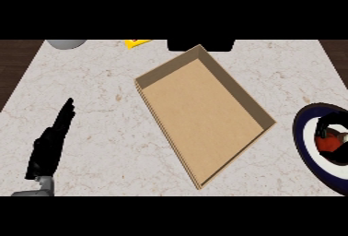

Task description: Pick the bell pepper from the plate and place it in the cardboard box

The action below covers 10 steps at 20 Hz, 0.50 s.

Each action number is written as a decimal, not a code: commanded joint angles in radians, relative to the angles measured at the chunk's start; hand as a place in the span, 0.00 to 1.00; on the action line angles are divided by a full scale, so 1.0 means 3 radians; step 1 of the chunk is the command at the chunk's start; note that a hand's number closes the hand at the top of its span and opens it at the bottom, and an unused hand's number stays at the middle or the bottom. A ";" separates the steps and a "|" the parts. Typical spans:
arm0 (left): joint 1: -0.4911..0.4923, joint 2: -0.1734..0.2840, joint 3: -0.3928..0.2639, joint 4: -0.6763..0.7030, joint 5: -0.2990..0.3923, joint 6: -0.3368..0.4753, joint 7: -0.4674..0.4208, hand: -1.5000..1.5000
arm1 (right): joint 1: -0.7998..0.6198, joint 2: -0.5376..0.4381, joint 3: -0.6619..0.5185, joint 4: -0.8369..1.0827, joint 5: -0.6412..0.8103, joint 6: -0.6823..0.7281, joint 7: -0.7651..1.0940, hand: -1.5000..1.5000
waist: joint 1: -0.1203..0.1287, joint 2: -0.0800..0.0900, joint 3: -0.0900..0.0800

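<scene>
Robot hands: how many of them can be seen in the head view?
2. The left hand rests open at the lower left of the counter. The right hand is at the right edge, curled over the bell pepper on the plate.

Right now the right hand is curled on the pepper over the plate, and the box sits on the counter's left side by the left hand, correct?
Not quite. The head view shows the cardboard box mid-counter, between the left hand and the plate. The right hand curled on the bell pepper is correct.

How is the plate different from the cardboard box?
The plate is round with a dark blue rim and white inside; the cardboard box is brown with straight sides. The plate holds a red bell pepper under the right hand; the box holds nothing. Both sit on the counter.
</scene>
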 commanded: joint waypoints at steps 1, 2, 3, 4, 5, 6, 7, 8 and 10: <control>-0.0057 0.0080 0.0050 -0.0153 0.0004 -0.0037 0.0265 0.50 | 0.0031 0.0013 -0.0079 -0.0202 0.0009 -0.0540 0.0295 1.00 | -0.0048 -0.0020 0.0009; 0.0056 0.0035 0.0076 -0.0100 0.0044 -0.0013 0.0094 0.50 | 0.0172 0.0018 -0.0055 -0.0296 0.0058 -0.0874 0.0359 1.00 | -0.0094 -0.0040 0.0004; 0.0185 0.0011 0.0033 -0.0105 0.0009 0.0001 0.0071 0.50 | 0.0101 0.0127 -0.0021 -0.0375 0.0130 -0.1155 0.0590 1.00 | -0.0081 -0.0053 0.0000; 0.0013 0.0037 0.0056 -0.0063 -0.0017 0.0025 0.0167 0.50 | 0.0032 0.0174 -0.0007 -0.0450 0.0186 -0.1376 0.0794 1.00 | -0.0124 -0.0058 -0.0003; 0.0048 0.0015 0.0038 -0.0103 -0.0040 0.0056 0.0164 0.50 | 0.0082 0.0145 0.0006 -0.0516 0.0245 -0.1618 0.0889 1.00 | -0.0157 -0.0077 -0.0005; 0.0107 -0.0010 0.0059 -0.0039 -0.0033 0.0077 0.0089 0.50 | 0.0153 0.0137 0.0042 -0.0644 0.0287 -0.1694 0.0936 1.00 | -0.0183 -0.0078 -0.0009; 0.0133 0.0005 0.0036 -0.0034 -0.0048 0.0048 0.0051 0.50 | 0.0148 0.0311 0.0051 -0.0762 0.0296 -0.1813 0.1150 1.00 | -0.0176 -0.0078 -0.0010; 0.0084 0.0032 0.0084 -0.0148 0.0047 -0.0006 0.0199 0.50 | 0.0211 0.0307 0.0109 -0.0896 0.0367 -0.1897 0.1238 1.00 | -0.0172 -0.0080 -0.0006; 0.0110 0.0005 0.0140 0.0022 0.0002 0.0083 0.0028 0.50 | 0.0235 0.0311 0.0159 -0.1215 0.0423 -0.1928 0.1492 1.00 | -0.0226 -0.0087 -0.0015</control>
